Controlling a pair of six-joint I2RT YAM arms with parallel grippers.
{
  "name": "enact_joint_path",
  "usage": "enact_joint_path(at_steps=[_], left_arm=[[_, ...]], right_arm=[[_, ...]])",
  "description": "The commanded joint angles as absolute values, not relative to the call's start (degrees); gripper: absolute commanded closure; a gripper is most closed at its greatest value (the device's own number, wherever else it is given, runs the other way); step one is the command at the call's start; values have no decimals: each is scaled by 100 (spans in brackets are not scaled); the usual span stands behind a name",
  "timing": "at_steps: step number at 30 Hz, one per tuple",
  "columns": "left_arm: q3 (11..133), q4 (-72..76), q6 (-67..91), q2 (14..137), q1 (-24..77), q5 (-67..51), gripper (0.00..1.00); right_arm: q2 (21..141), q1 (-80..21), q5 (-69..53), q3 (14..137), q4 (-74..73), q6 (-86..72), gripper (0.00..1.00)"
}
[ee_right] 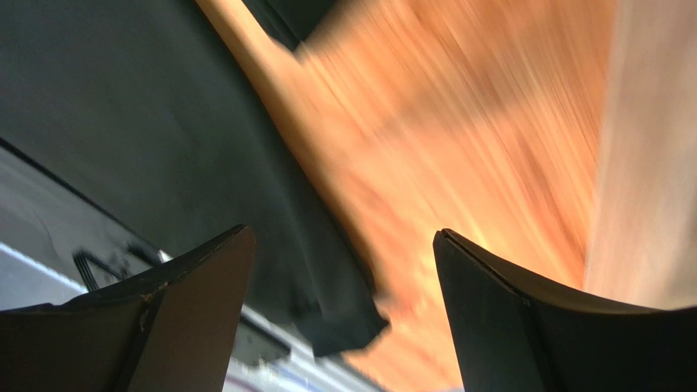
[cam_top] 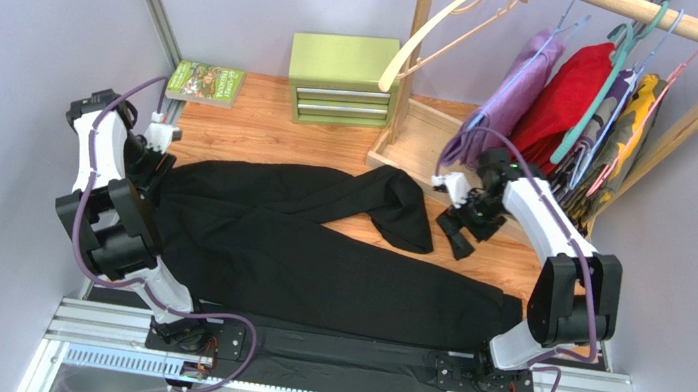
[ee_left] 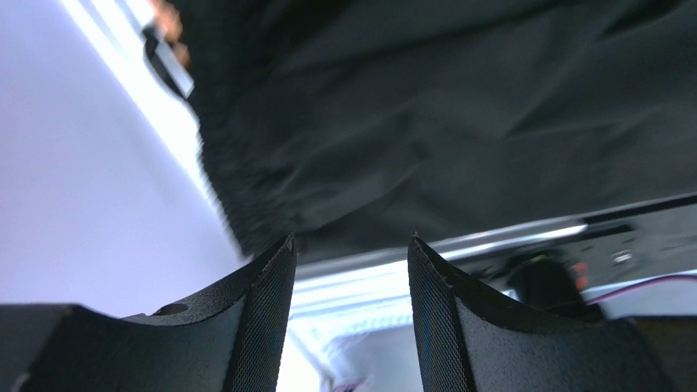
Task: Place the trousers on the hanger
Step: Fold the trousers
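The black trousers [cam_top: 315, 257] lie spread across the wooden table, with one leg curled up toward the middle [cam_top: 402, 208]. The beige wooden hanger [cam_top: 444, 28] hangs by its hook from the rack rod at the back, empty. My left gripper [cam_top: 159, 165] is open at the trousers' left edge; in the left wrist view [ee_left: 352, 245] the black cloth [ee_left: 458, 106] lies just beyond its fingertips, not between them. My right gripper [cam_top: 455, 235] is open over bare table just right of the curled leg; the right wrist view [ee_right: 344, 237] shows a leg end [ee_right: 344, 318] between its fingers, below them.
A wooden clothes rack [cam_top: 645, 15] stands at the back right with purple [cam_top: 515, 97] and red [cam_top: 565, 98] garments on thin hangers, and its base tray [cam_top: 420, 140] lies close behind my right gripper. A green toolbox [cam_top: 342, 80] and a book [cam_top: 205, 82] sit at the back. A wall runs along the left.
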State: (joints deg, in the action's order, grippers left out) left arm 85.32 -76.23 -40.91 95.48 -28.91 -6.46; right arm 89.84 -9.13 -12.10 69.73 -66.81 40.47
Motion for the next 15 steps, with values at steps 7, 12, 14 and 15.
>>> enact_joint_path(at_steps=[7,12,14,15], left_arm=[[8798,-6840,-2709,10062,-2417,-2030,41],[8693,-6223,-2312,10432,-2417,-1750,44],[8684,-6074,-2198,10704,-2408,-1618,46],[8666,-6012,-2154,10801,-2417,-1574,50]], right_arm=[[10080,-1907,-1169,6987,-4079,2128,14],[10397,-1907,-1073,7207,-4104,1995,51],[10284,-1916,-889,7207,-4271,2204,84],[10196,-1907,-766,7155,-4306,2267,99]])
